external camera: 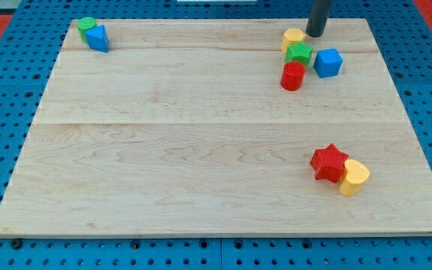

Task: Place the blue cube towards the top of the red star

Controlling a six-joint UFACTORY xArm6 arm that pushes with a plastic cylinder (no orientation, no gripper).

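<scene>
The blue cube (328, 63) sits near the board's top right, just right of a green star (299, 52). The red star (328, 163) lies at the lower right, well below the cube, touching a yellow heart (354, 177) on its right. My tip (316, 34) is at the top right, just right of a yellow block (293, 37) and above-left of the blue cube, apart from the cube.
A red cylinder (292, 76) stands below the green star. At the top left, a green block (87, 25) touches a blue block (97, 37). The wooden board (171, 150) lies on a blue pegboard surface.
</scene>
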